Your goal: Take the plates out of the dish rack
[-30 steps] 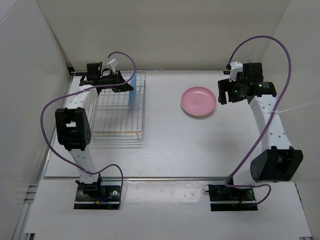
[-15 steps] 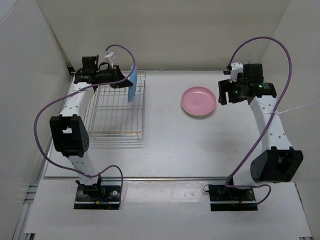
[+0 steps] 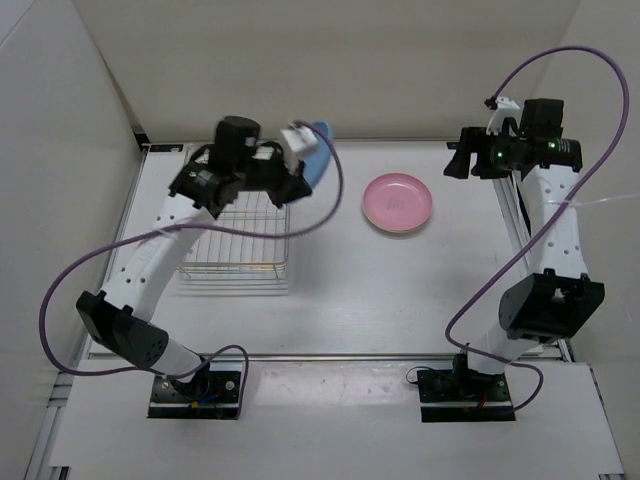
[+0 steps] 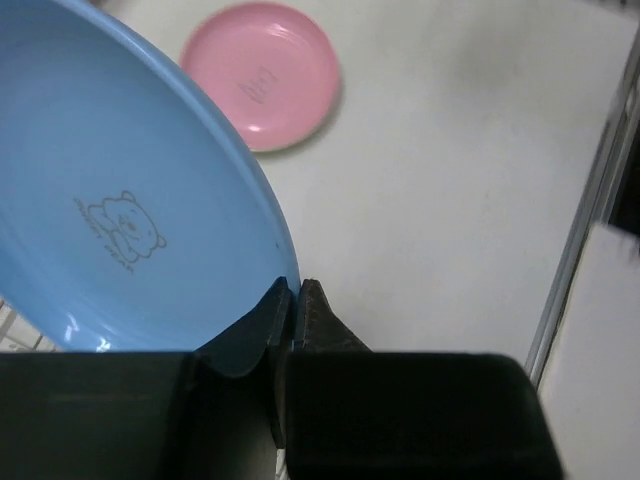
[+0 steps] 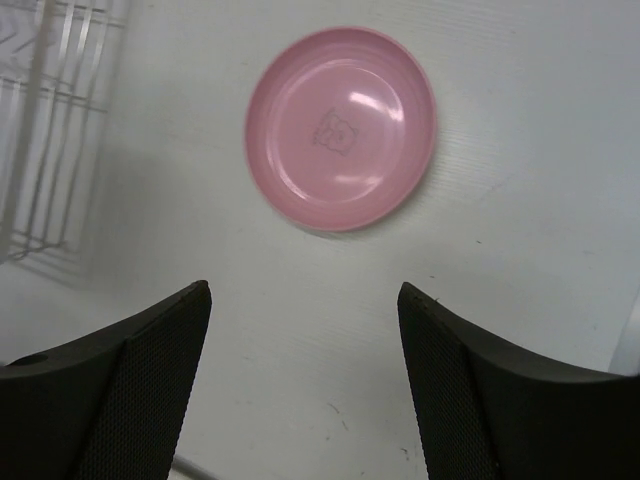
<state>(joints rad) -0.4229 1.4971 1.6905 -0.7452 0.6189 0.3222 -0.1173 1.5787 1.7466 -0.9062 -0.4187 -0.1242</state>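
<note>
1. Between the tightly closed jaws of the left gripper (image 4: 295,290) we see the light blue plate (image 4: 120,210), pinched by its rim. A second ago it stood in the dish rack (image 3: 235,235); now it hangs clear of the wires.
2. Ahead of that gripper, the pink plate (image 3: 397,202) lies flat on the table (image 3: 340,280), already unloaded.
3. The right gripper (image 5: 303,290) hovers wide open, empty.
4. We judge the blue plate's handover to the right gripper comes next.
</note>
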